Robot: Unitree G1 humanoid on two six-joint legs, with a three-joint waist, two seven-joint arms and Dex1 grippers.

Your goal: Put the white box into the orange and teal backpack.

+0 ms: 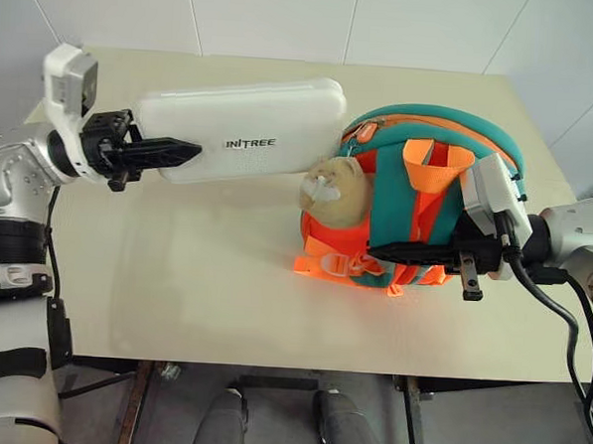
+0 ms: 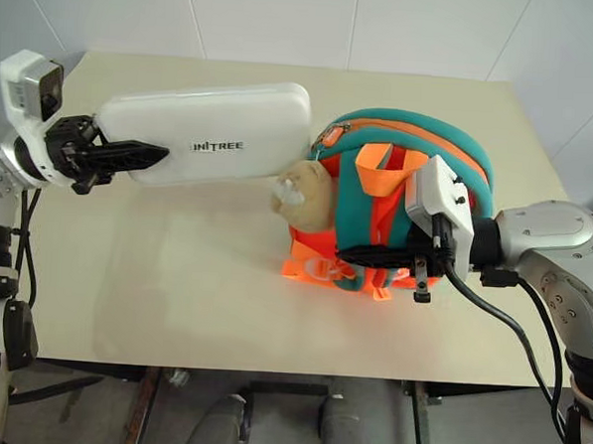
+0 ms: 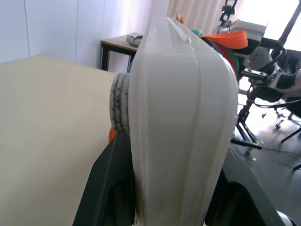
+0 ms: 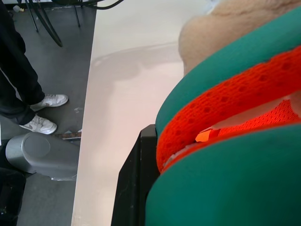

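With the left gripper [image 1: 171, 154] pinching one end of the box [image 1: 247, 128] and the right gripper [image 1: 399, 253] pressed shut on the backpack [image 1: 417, 203], the box's far end may snag the zipper rim.

One white box [image 1: 247, 130], clamped at its near end in the left end effector [image 1: 166, 154]. One orange and teal backpack [image 1: 417, 203], pinched at a strap by the right end effector [image 1: 394, 252]. One tan plush toy [image 1: 335, 189] on the backpack, between the two end effectors. One desk [image 1: 204, 287] beneath both. Two end effectors in all. Two white shoes [image 4: 44, 113] on the floor beyond the right end effector.
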